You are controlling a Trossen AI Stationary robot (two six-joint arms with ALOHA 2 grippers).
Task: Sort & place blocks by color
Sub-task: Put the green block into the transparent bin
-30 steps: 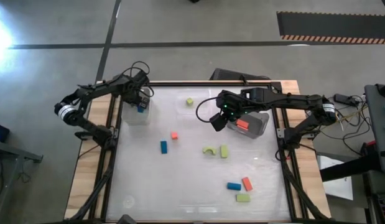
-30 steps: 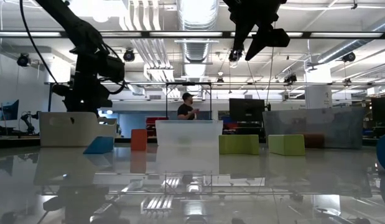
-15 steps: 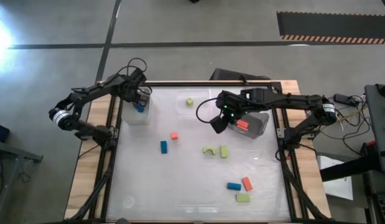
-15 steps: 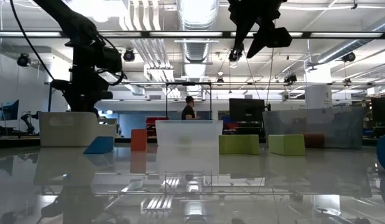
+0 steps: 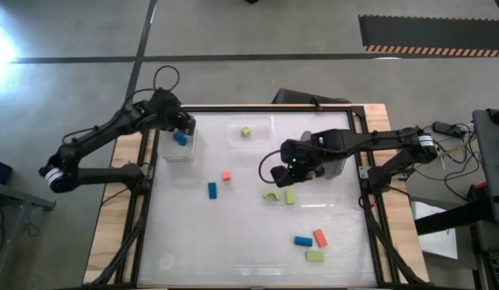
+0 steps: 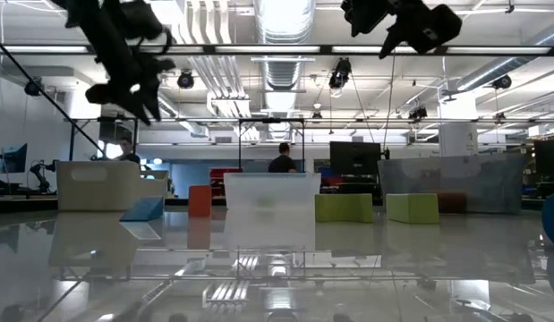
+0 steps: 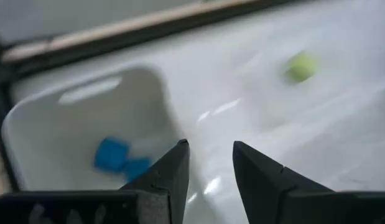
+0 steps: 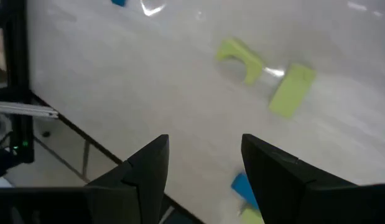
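I read this as the gap between two picks. My left gripper [image 5: 185, 122] hangs over the clear bin [image 5: 167, 150] at ten o'clock on the table, fingers [image 7: 170, 171] narrowly parted and empty, two blue blocks [image 7: 111, 154] lying in the bin below. My right gripper [image 5: 283, 171] sits just right of table centre, fingers [image 8: 148, 168] spread moderately, holding nothing, poised above the green arch [image 5: 270, 195] and the green brick [image 5: 290, 196] beside it. Loose pieces remain: a red block [image 5: 226, 175] and a blue block [image 5: 212, 189] at nine o'clock from the arch, a green block [image 5: 246, 131] at twelve, and a cluster at five o'clock. My judgement: the next move is a descent onto the arch, jaws squared across its width.
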